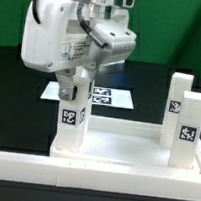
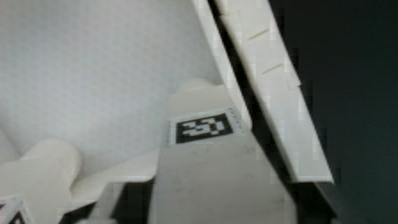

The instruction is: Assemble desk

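Observation:
The white desk slab [image 1: 124, 143] lies flat on the table. Two white tagged legs [image 1: 176, 108] [image 1: 191, 124] stand upright at its corners on the exterior view's right. My gripper [image 1: 78, 83] reaches down from above and is opening at the top of a third tagged leg [image 1: 71, 118], which stands upright at the slab's corner on the exterior view's left. In the wrist view this leg [image 2: 217, 165] fills the gap between my dark fingers [image 2: 153, 198], over the slab [image 2: 98, 70] and its rim [image 2: 267, 90]. The leg's foot and its socket are hidden.
The marker board [image 1: 107, 93] lies on the black table behind the slab. A long white border rail [image 1: 91, 174] runs along the front. A rounded white shape [image 2: 50, 170] shows beside the third leg in the wrist view; I cannot tell what it is.

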You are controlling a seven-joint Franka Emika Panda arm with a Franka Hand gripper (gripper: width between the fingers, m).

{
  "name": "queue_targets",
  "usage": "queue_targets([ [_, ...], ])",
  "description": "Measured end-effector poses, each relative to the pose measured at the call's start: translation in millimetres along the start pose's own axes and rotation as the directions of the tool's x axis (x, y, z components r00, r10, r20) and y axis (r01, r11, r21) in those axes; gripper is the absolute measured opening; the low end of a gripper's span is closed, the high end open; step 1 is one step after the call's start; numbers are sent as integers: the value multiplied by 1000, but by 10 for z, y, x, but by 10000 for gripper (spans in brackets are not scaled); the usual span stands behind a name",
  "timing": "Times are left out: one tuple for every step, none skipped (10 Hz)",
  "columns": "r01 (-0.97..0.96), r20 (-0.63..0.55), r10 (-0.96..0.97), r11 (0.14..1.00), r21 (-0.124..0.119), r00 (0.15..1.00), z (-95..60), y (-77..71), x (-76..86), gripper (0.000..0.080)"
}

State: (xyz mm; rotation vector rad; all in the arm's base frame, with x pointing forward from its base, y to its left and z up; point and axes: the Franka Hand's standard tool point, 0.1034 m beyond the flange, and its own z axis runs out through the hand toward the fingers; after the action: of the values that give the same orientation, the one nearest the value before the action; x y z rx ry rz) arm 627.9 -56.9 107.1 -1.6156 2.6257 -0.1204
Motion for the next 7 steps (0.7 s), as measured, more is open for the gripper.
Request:
queue_targets([
  [1,3,-1,1000,1,1000,-9,0,-16,320],
  [8,13,-8,1000,9,1000,-79,-4,-83,523],
  [19,29,-19,1000,22,999,-183,-23,-147,523],
  [24,46,-26,999,33,999,-295,-20,-224,623],
  [28,64,-31,999,42,997,-409,-8,-289,641],
  [34,83,-38,998,50,996,-527,-3,-357,641],
  [45,94,-50,997,58,994,-604,-23,-378,648],
])
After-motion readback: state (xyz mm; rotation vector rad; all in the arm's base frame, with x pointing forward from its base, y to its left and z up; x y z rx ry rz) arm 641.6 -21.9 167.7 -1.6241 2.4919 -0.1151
